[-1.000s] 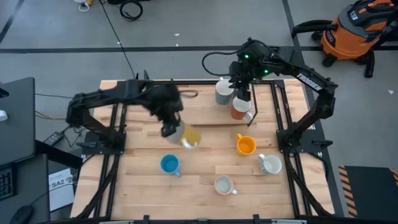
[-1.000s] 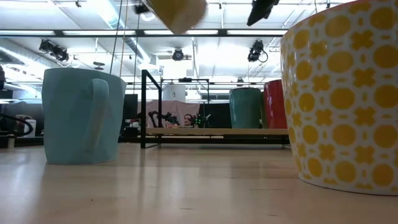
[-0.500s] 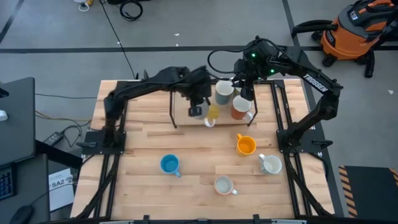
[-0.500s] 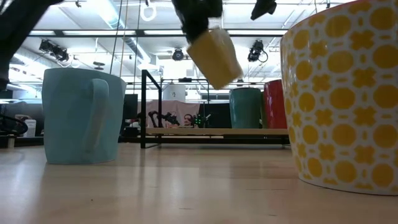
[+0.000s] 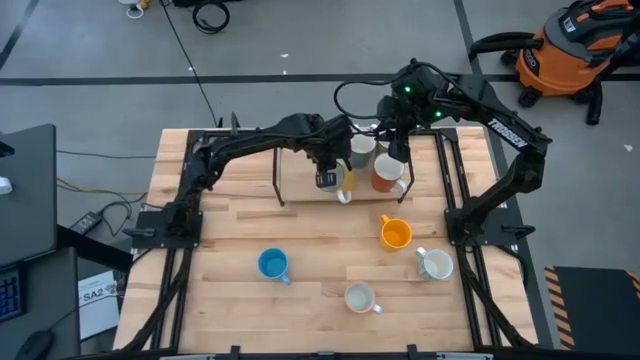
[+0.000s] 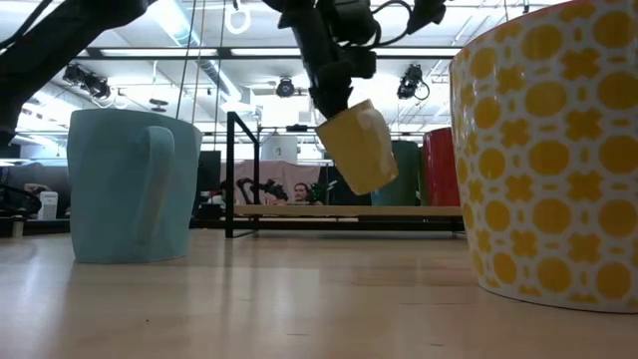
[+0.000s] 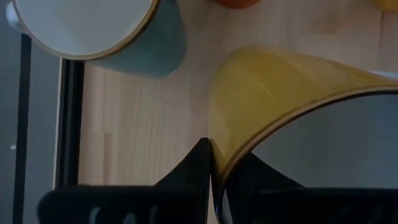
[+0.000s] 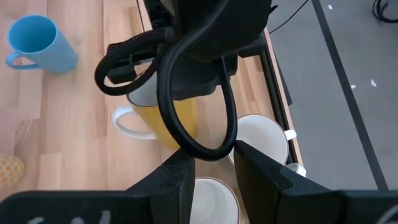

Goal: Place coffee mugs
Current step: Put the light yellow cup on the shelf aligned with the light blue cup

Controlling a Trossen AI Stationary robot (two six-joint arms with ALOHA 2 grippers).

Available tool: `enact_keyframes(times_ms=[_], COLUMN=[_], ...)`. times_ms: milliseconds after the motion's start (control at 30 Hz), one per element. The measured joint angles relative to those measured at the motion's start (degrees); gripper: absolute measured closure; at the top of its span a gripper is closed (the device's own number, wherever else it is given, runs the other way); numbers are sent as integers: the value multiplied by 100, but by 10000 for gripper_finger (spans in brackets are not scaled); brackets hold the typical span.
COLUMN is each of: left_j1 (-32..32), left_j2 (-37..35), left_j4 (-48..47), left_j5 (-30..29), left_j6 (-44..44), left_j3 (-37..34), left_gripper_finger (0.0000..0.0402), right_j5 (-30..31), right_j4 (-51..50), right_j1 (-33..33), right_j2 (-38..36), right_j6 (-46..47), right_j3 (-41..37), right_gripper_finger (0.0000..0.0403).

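A yellow mug point(image 5: 343, 181) is being held by its rim in the closed left hand point(image 5: 326, 180); it is best lowered level, clear of the grey mug point(image 5: 361, 150) beside the hand.

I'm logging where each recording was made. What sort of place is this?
Probably a robotics lab or workshop: a wooden table with two mounted arms, a grey concrete floor with an orange shop vacuum, and ceiling strip lights over the large room behind.

A light wooden table point(image 5: 220, 290) sits on grey floor. Well beyond its far right corner stands an orange and black shop vacuum point(image 5: 562, 48). Beside the table's left edge are a dark monitor point(image 5: 25, 190) and a white label point(image 5: 94, 296).
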Motion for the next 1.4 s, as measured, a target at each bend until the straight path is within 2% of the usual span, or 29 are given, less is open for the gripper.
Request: enact_keyframes(times_ms=[333, 1000, 1400], left_j1=[-4, -24, -20], left_j2=[150, 252, 252], left_j4=[186, 420, 592], left_j5=[3, -11, 2], left_j6=[-747, -919, -921], left_j3=[0, -9, -11], left_gripper_finger=[366, 365, 328], right_j5=[2, -4, -17], right_j4=[-43, -150, -155], right_j1=[0, 4, 4], right_j2=[0, 2, 2], right_j6=[-2, -26, -64], right_j3=[0, 0, 0], right_gripper_finger=[286, 286, 286])
